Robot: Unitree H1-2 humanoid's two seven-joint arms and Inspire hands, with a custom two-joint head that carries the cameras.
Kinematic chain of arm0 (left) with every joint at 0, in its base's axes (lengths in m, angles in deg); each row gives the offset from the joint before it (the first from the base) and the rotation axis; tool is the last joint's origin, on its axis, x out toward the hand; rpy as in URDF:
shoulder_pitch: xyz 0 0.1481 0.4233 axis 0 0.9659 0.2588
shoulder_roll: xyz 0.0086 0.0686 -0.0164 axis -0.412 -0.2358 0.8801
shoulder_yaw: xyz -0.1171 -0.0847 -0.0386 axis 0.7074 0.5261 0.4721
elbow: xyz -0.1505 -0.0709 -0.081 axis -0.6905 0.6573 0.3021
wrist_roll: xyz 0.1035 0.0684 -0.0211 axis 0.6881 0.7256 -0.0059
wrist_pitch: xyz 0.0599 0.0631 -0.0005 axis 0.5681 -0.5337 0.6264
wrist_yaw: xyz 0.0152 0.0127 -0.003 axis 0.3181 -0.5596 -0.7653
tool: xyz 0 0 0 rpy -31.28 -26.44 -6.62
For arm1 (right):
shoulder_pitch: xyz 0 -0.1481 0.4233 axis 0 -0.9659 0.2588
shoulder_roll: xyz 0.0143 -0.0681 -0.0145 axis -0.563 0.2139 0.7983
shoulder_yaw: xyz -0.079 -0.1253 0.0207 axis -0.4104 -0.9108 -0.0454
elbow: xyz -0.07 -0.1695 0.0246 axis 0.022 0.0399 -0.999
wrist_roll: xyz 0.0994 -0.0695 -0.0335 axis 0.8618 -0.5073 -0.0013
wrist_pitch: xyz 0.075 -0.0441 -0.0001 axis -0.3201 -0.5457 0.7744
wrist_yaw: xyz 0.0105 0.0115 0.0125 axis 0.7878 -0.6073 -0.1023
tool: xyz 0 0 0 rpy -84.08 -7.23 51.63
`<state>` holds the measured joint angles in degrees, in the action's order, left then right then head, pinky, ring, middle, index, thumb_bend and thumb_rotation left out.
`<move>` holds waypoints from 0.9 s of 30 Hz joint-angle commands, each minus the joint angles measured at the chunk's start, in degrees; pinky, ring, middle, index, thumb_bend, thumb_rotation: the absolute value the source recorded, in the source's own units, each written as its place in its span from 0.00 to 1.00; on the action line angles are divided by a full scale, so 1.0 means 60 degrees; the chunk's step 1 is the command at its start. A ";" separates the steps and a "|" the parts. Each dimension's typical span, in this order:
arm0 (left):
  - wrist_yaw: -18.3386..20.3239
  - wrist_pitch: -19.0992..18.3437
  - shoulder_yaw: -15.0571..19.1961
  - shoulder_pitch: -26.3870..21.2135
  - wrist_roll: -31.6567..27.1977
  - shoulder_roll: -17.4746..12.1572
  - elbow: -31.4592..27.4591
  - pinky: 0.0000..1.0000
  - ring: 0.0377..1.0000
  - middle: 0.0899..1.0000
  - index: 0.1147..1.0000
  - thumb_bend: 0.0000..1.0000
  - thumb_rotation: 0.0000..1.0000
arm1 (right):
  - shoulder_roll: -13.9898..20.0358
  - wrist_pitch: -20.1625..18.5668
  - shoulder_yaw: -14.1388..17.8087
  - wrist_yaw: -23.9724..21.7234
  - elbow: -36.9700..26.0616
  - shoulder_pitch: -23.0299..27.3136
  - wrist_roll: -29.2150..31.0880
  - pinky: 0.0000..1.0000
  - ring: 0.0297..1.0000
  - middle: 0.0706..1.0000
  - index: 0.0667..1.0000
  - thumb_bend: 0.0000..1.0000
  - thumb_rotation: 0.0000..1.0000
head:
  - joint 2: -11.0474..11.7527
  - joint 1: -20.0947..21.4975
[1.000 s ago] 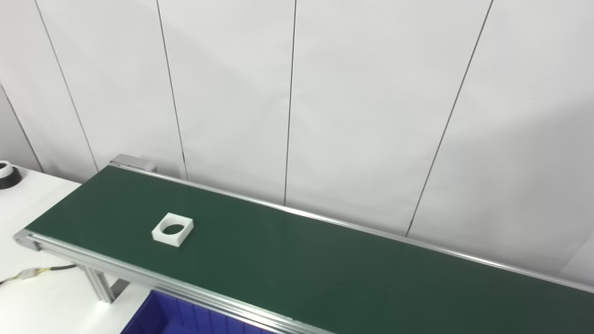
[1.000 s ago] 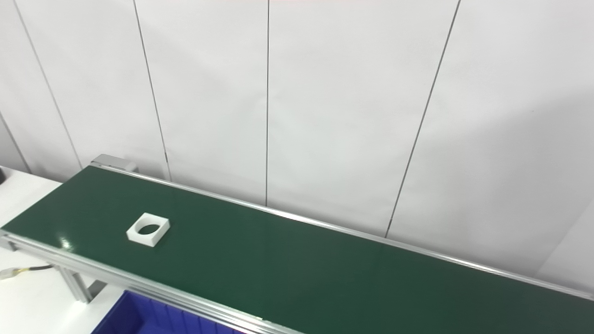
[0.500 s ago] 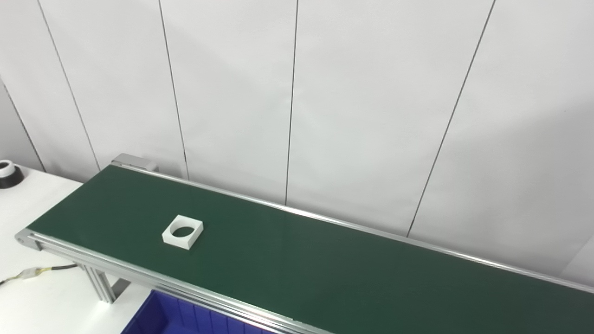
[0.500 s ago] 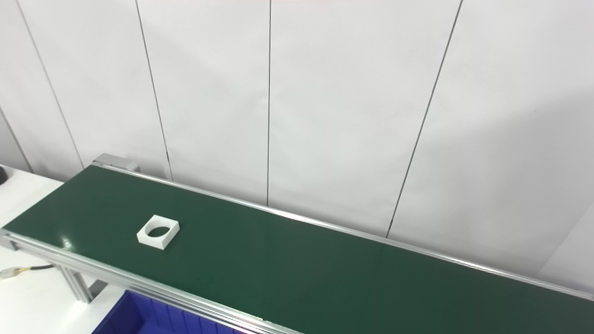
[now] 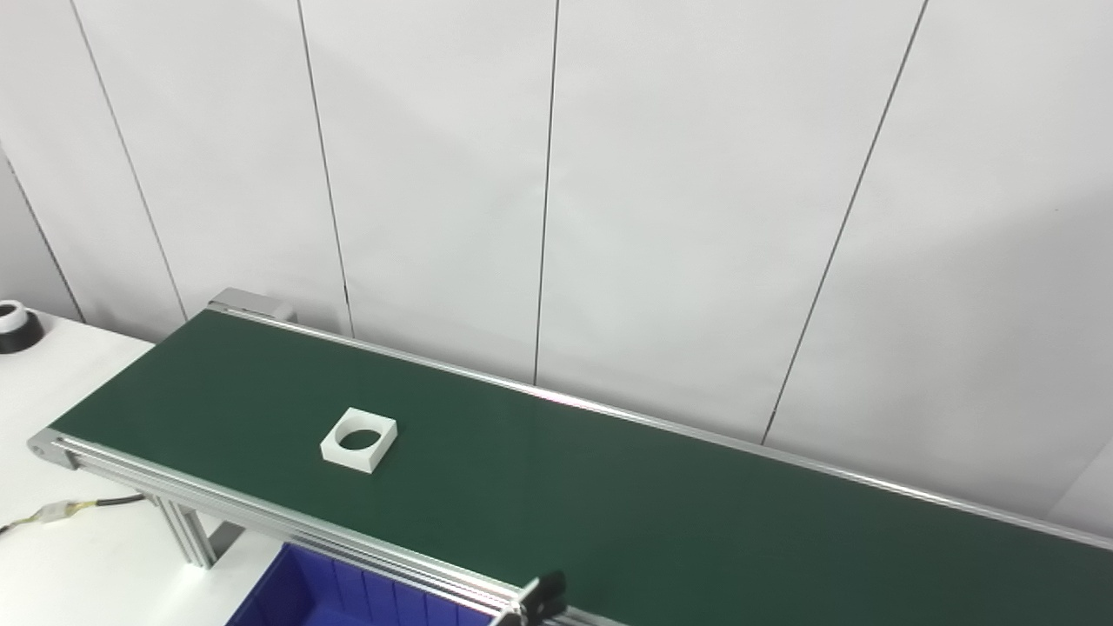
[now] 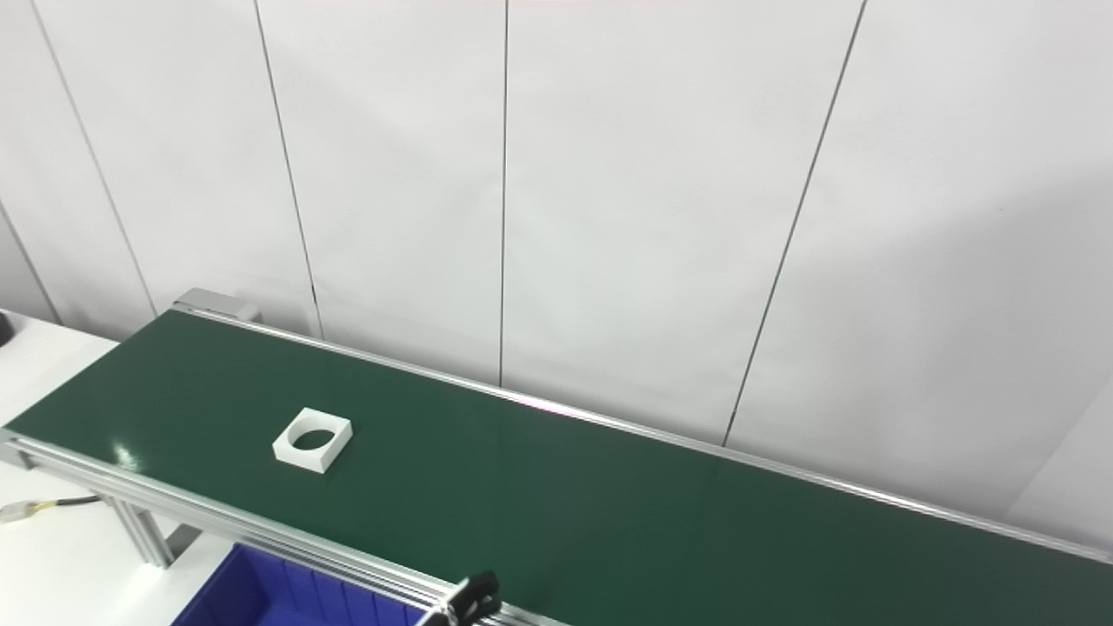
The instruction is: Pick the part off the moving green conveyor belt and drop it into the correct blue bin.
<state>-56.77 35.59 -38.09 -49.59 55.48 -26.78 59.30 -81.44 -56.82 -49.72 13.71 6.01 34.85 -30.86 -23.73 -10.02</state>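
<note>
A white square part with a round hole [image 5: 358,439] lies flat on the green conveyor belt [image 5: 609,496], toward its left end. It shows in the right eye view as the same part [image 6: 312,439]. Dark fingertips of my left hand [image 5: 539,600] poke up at the bottom edge, over the belt's near rail and well to the right of the part. Only these tips show [image 6: 469,598], so the hand's state is unclear. A blue bin [image 5: 330,600] sits below the belt's near rail. My right hand is out of view.
The belt runs diagonally from upper left to lower right between aluminium rails [image 5: 261,513], with a white panelled wall behind. A white table [image 5: 61,556] on the left carries a cable [image 5: 61,513] and a black-and-white round object [image 5: 13,323].
The part has ridden the belt to the right. Fingertips of my left hand have risen into view at the bottom edge, where nothing showed before.
</note>
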 commanded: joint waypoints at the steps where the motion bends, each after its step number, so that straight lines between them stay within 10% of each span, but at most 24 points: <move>1: 0.0156 0.0309 0.0222 -0.0393 0.0003 0.0057 -0.0441 0.87 0.91 0.92 0.89 0.80 0.86 | -0.0148 0.0488 0.0033 -0.0046 -0.0297 0.0023 -0.0067 1.00 1.00 1.00 1.00 0.49 1.00 | -0.0059 0.0086; 27: -0.0591 0.0288 0.1478 -0.3305 0.2803 -0.1092 -0.0553 0.99 1.00 1.00 0.99 0.64 0.78 | 0.0372 0.0489 -0.1107 0.1309 -0.0697 0.0097 -0.0887 1.00 1.00 1.00 1.00 0.75 0.99 | -0.1110 0.1763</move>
<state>-59.75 35.63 -29.76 -67.97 71.74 -32.68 56.68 -78.97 -56.80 -55.91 21.26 3.47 35.07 -36.10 -30.32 0.62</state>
